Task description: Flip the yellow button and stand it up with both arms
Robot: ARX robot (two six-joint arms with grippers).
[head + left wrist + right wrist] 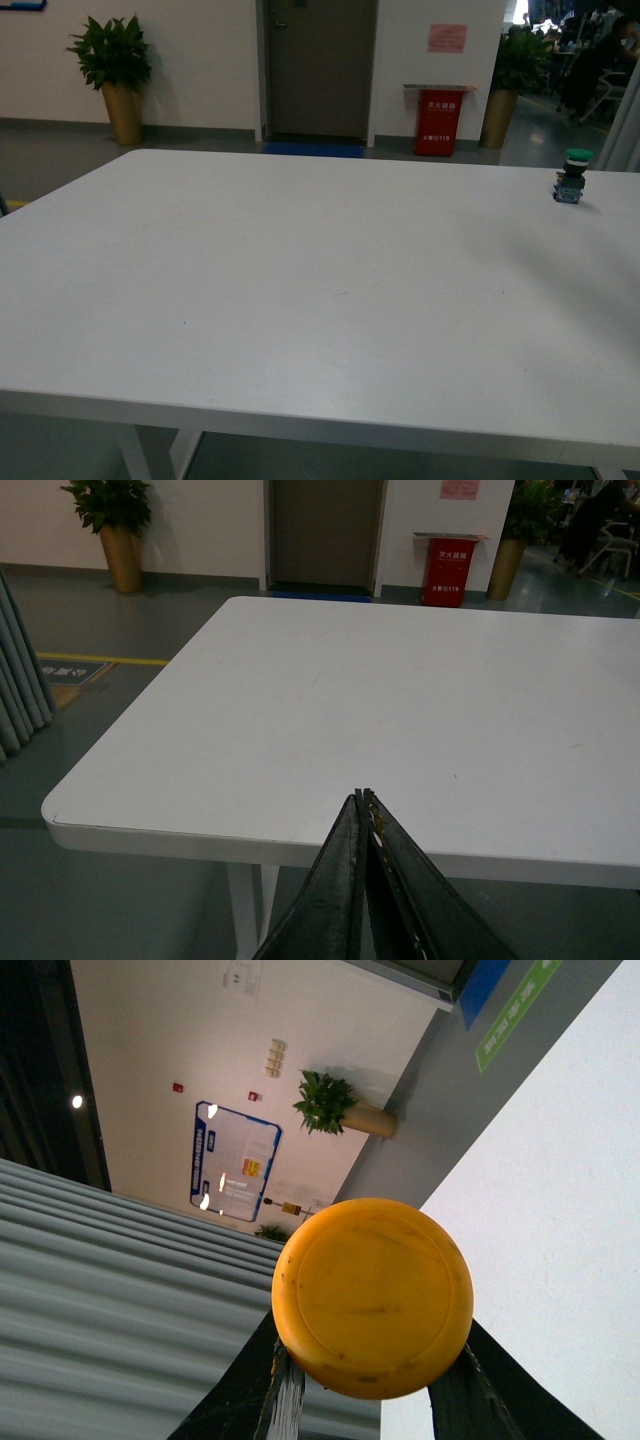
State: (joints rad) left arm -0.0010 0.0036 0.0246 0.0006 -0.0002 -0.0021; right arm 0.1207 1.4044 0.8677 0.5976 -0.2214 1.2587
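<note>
Clamping round yellow-orange mushroom-capped push-button [372,1295] in right hand [366,1385], cap pointing back along wrist, beside white counter [560,1210]; pinching left hand [363,805] closed, empty, apart.

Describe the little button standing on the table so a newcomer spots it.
Start at the large white table and follow its far edge toward the right corner. There a small push-button stands upright; its round green cap sets it apart from the round yellow-capped button held in the right gripper.
</note>
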